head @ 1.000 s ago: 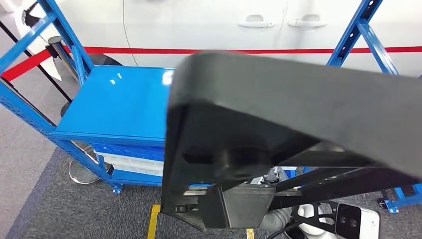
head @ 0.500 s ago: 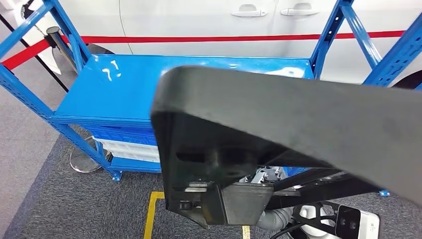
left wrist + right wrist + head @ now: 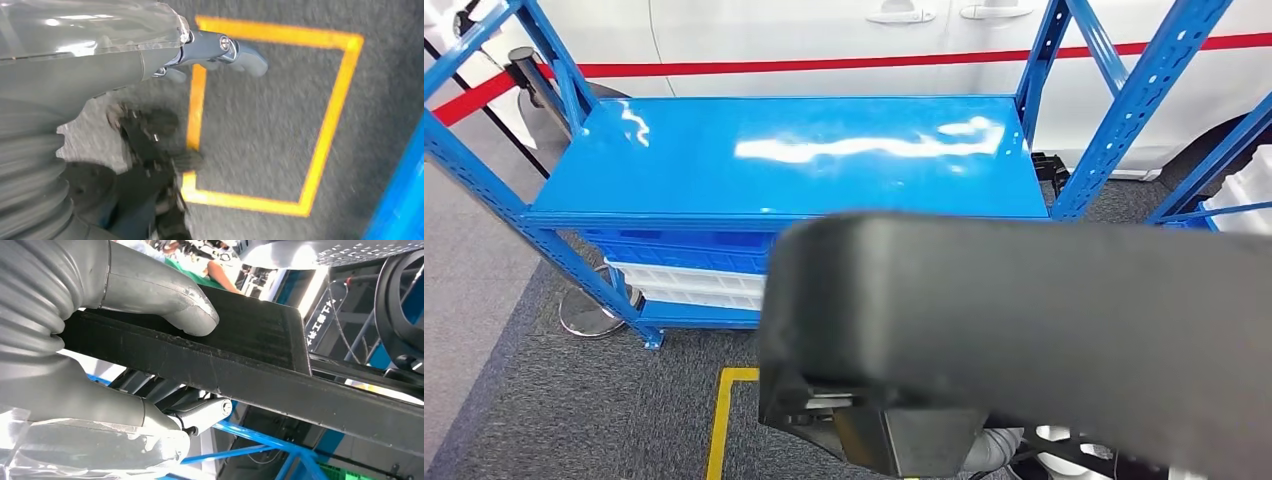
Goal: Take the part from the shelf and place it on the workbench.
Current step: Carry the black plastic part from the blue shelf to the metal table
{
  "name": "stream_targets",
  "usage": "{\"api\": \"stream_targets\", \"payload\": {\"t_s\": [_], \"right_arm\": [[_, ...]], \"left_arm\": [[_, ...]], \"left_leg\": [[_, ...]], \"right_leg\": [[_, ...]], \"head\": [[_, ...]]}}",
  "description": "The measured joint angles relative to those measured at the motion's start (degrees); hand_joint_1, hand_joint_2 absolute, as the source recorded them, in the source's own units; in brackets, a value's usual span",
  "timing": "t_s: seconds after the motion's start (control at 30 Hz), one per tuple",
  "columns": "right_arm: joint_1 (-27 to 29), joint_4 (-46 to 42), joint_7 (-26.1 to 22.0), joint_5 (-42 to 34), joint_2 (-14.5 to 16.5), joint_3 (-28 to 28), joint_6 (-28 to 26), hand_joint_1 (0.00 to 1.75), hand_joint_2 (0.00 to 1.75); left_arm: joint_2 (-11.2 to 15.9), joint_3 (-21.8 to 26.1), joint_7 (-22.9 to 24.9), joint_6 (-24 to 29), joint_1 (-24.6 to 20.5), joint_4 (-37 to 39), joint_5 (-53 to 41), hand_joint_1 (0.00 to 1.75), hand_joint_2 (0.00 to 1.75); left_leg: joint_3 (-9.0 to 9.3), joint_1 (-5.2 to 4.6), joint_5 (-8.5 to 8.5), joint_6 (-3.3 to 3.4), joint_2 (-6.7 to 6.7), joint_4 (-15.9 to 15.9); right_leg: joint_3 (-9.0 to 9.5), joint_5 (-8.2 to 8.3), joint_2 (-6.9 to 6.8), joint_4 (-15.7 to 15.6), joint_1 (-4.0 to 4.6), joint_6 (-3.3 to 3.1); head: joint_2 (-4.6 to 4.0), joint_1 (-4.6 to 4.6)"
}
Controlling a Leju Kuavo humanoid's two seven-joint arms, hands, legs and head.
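Black part (image 3: pixel 260 365) sits gripped in right hand (image 3: pixel 100 315), apparently above workbench (image 3: pixel 804 160).

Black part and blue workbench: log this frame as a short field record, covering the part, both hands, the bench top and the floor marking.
part: large black part held up close in front of the head camera, not yet on the bench
right hand: right hand grips the part, thumb pressed on its flat face
left hand: left hand holds nothing, hanging over the carpet; picture blurred
workbench: blue workbench straight ahead, glossy top, white bins on the shelf under it
floor: yellow square outline taped on grey carpet
background: white car with a red stripe
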Motion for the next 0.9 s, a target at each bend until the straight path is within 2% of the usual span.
{"api": "stream_targets", "payload": {"t_s": [0.03, 0.07, 0.13, 0.17, 0.2, 0.23, 0.27, 0.3, 0.33, 0.37, 0.4, 0.43, 0.5, 0.53, 0.57, 0.6, 0.67, 0.7, 0.73, 0.77, 0.8, 0.83, 0.87, 0.9], "right_arm": [[0.1, -0.2, 0.0, 0.1, 0.0, -0.2, -0.2, 1.71, 1.75], [0.2, -0.4, 0.0, 0.2, 0.0, -0.3, -0.4, 1.71, 1.75], [0.4, -0.8, 0.0, 0.4, 0.0, -0.6, -0.9, 1.71, 1.75], [0.6, -0.9, 0.0, 0.6, 0.0, -0.7, -1.2, 1.71, 1.75], [0.8, -1.0, 0.0, 0.8, 0.0, -0.8, -1.5, 1.71, 1.75], [1.0, -1.1, 0.0, 1.1, 0.0, -0.8, -1.9, 1.71, 1.75], [1.2, -1.4, 0.0, 1.5, 0.0, -0.8, -2.4, 1.71, 1.75], [1.3, -1.7, 0.0, 1.8, 0.0, -0.8, -3.0, 1.71, 1.75], [1.3, -2.0, 0.0, 2.1, 0.0, -0.8, -3.5, 1.71, 1.75], [1.4, -2.4, 0.0, 2.2, 0.0, -0.8, -3.8, 1.71, 1.75], [1.4, -2.7, 0.0, 2.3, 0.0, -0.8, -4.0, 1.71, 1.75], [1.5, -2.9, 0.0, 2.3, 0.0, -0.8, -4.2, 1.71, 1.75], [1.7, -3.3, 0.0, 2.4, 0.0, -0.8, -4.3, 1.71, 1.75], [1.8, -3.5, 0.0, 2.4, -0.1, -0.8, -4.4, 1.71, 1.75], [1.9, -3.6, 0.0, 2.4, -0.1, -0.8, -4.4, 1.71, 1.75], [1.9, -3.7, 0.0, 2.4, -0.1, -0.8, -4.4, 1.71, 1.75], [2.0, -3.8, 0.0, 2.4, -0.1, -0.8, -4.4, 1.71, 1.75], [2.0, -3.9, 0.0, 2.4, -0.1, -0.8, -4.4, 1.71, 1.75], [2.0, -3.9, 0.0, 2.4, -0.1, -0.8, -4.4, 1.71, 1.75], [2.1, -3.9, 0.0, 2.4, -0.1, -0.8, -4.4, 1.71, 1.75], [2.2, -4.0, 0.0, 2.4, -0.2, -0.8, -4.4, 1.71, 1.75], [2.2, -4.1, 0.0, 2.4, -0.2, -0.8, -4.4, 1.71, 1.75], [2.2, -4.3, 0.0, 2.4, -0.2, -0.8, -4.4, 1.71, 1.75], [2.2, -4.4, 0.0, 2.4, -0.2, -0.8, -4.4, 1.71, 1.75]], "left_arm": [[0.0, -0.2, 0.1, 0.0, -0.1, 0.0, -0.2, 0.00, 1.75], [-0.1, -0.4, 0.2, 0.0, -0.1, 0.0, -0.5, 0.00, 1.75], [-0.2, -0.8, 0.5, 0.0, -0.3, 0.0, -0.9, 0.00, 1.75], [-0.2, -0.9, 0.6, 0.0, -0.3, 0.0, -1.1, 0.00, 1.75], [-0.2, -1.1, 0.7, 0.0, -0.5, 0.0, -1.3, 0.00, 1.75], [-0.2, -1.2, 0.9, 0.0, -0.6, 0.0, -1.5, 0.00, 1.75], [-0.2, -1.4, 1.0, 0.0, -0.8, 0.0, -1.6, 0.00, 1.75], [-0.2, -1.6, 1.1, 0.0, -1.1, 0.0, -1.8, 0.00, 1.75], [-0.1, -1.7, 1.2, 0.0, -1.3, 0.0, -1.9, 0.00, 1.75], [0.0, -1.9, 1.3, 0.0, -1.5, 0.0, -1.9, 0.00, 1.75], [0.0, -2.0, 1.3, 0.0, -1.7, 0.0, -2.0, 0.00, 1.75], [0.1, -2.1, 1.4, 0.0, -1.8, 0.0, -2.0, 0.00, 1.75], [0.1, -2.2, 1.4, 0.0, -1.8, 0.0, -2.2, 0.00, 1.75], [0.0, -2.3, 1.4, 0.0, -1.8, 0.0, -2.3, 0.00, 1.75], [-0.1, -2.4, 1.4, 0.0, -1.8, 0.0, -2.4, 0.00, 1.75], [-0.2, -2.5, 1.5, 0.0, -1.8, 0.0, -2.5, 0.00, 1.75], [-0.3, -2.6, 1.5, 0.0, -1.8, 0.0, -2.6, 0.00, 1.75], [-0.3, -2.7, 1.5, 0.0, -1.9, 0.0, -2.6, 0.00, 1.75], [-0.3, -2.7, 1.5, 0.0, -1.9, 0.0, -2.6, 0.00, 1.75], [-0.3, -2.8, 1.5, 0.0, -1.9, 0.0, -2.6, 0.00, 1.75], [-0.3, -2.9, 1.5, 0.0, -1.9, 0.0, -2.6, 0.00, 1.75], [-0.3, -2.9, 1.4, 0.0, -2.0, 0.0, -2.6, 0.00, 1.75], [-0.3, -2.9, 1.4, 0.0, -2.1, 0.0, -2.6, 0.00, 1.75], [-0.2, -3.0, 1.4, 0.0, -2.3, 0.0, -2.6, 0.00, 1.75]], "left_leg": [[-0.20, 0.10, 0.93, 0.19, 0.49, -0.7], [-0.57, 0.27, 1.88, 0.33, 1.04, -1.3], [-1.94, 0.42, 3.26, 0.45, 1.97, -1.5], [-2.79, 0.45, 3.78, 0.37, 2.42, -1.3], [-3.69, 0.49, 4.25, 0.19, 2.80, -1.1], [-4.73, 0.60, 4.67, -0.08, 3.15, -0.6], [-5.85, 0.78, 5.03, -0.40, 3.42, 0.0], [-6.98, 0.97, 5.30, -0.75, 3.61, 0.8], [-8.15, 1.10, 5.46, -1.14, 3.74, 1.7], [-9.07, 1.19, 5.59, -1.50, 3.76, 2.6], [-9.71, 1.20, 5.76, -1.89, 3.73, 3.4], [-10.17, 1.25, 6.07, -2.29, 3.69, 3.8], [-10.66, 1.61, 6.85, -3.08, 3.59, 3.8], [-11.13, 1.85, 6.36, -3.44, 3.41, 4.2], [-11.78, 2.01, 4.75, -3.70, 3.15, 5.4], [-12.63, 2.10, 2.12, -3.86, 2.81, 7.7], [-14.17, 2.07, -3.48, -3.77, 2.27, 14.5], [-14.42, 2.02, -4.76, -3.57, 2.12, 17.5], [-14.02, 1.92, -4.64, -3.29, 2.04, 19.1], [-12.77, 1.74, -3.34, -2.94, 1.99, 18.9], [-10.61, 1.49, -1.60, -2.54, 1.96, 16.9], [-7.68, 1.15, -0.43, -2.06, 1.87, 13.3], [-4.53, 0.80, -0.17, -1.55, 1.80, 9.0], [-1.97, 0.53, -0.60, -1.28, 1.72, 5.2]], "right_leg": [[-0.33, -0.84, -0.16, 0.4, 0.02, 0.25], [-0.88, -2.78, -0.46, 1.8, 0.07, 0.47], [-2.36, -8.57, -1.15, 7.5, -0.15, 1.01], [-2.95, -10.48, -1.29, 10.8, -0.41, 1.37], [-3.15, -10.96, -1.40, 13.5, -0.72, 1.75], [-2.68, -9.96, -1.54, 14.7, -1.07, 2.14], [-1.35, -8.19, -1.72, 14.2, -1.46, 2.57], [0.83, -6.64, -1.94, 12.1, -1.88, 3.01], [3.55, -6.44, -2.15, 8.8, -2.12, 3.47], [5.89, -7.14, -2.20, 5.6, -2.14, 3.43], [7.40, -8.21, -2.24, 3.1, -2.07, 3.22], [7.98, -9.10, -2.19, 1.8, -1.78, 2.73], [7.28, -8.64, -2.21, 1.5, -1.37, 1.35], [6.78, -8.08, -2.25, 1.5, -1.21, 0.68], [6.20, -7.47, -2.31, 1.4, -1.15, 0.07], [5.51, -6.82, -2.37, 1.3, -1.08, -0.41], [4.02, -5.59, -2.32, 1.3, -0.67, -0.92], [3.22, -4.98, -2.27, 1.4, -0.42, -1.05], [2.43, -4.40, -2.21, 1.4, -0.20, -1.13], [1.64, -3.81, -2.15, 1.5, -0.02, -1.16], [0.94, -3.26, -2.09, 1.5, 0.08, -1.15], [0.39, -2.74, -2.05, 1.5, 0.13, -1.09], [-0.01, -2.25, -2.03, 1.5, 0.16, -0.94], [-0.20, -1.74, -2.06, 1.4, 0.12, -0.71]], "head": [[0.00, 0.01], [0.00, 0.04], [0.00, 0.07], [0.00, 0.07], [0.00, 0.07], [-0.01, 0.07], [-0.01, 0.07], [0.00, 0.06], [0.00, 0.08], [0.00, 0.01], [0.00, -0.06], [0.00, -0.13], [0.00, -0.20], [0.00, -0.20], [0.00, -0.22], [0.00, -0.26], [0.00, -0.33], [0.00, -0.35], [0.00, -0.34], [0.00, -0.35], [0.00, -0.35], [0.00, -0.35], [0.00, -0.35], [0.00, -0.34]]}}
